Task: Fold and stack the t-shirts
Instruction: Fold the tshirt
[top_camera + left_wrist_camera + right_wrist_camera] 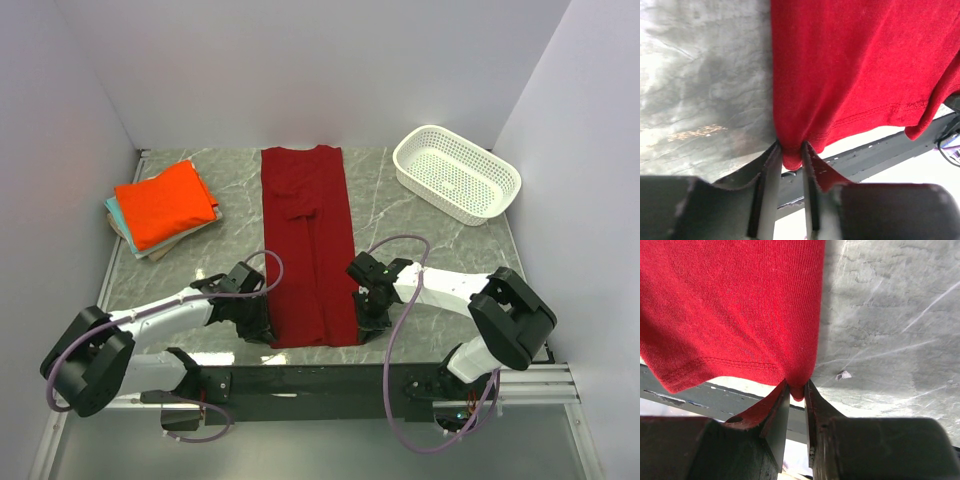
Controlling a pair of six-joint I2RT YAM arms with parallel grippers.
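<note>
Crimson t-shirt point(305, 250) hem lies at near edge of table point(420, 230). Left gripper point(790, 150) clamped on near-left corner, right gripper point(796, 387) pinching near-right corner. Cloth bunches between jaws. Fingertips hidden in top view. Both arms low, forearms angled inward. Shirt runs as long strip toward far wall. Orange t-shirt point(165, 203) tops folded stack far left, lower layers mostly covered.

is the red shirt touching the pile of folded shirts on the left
No, a strip of bare table lies between the red shirt and the folded pile in the top view.
</note>
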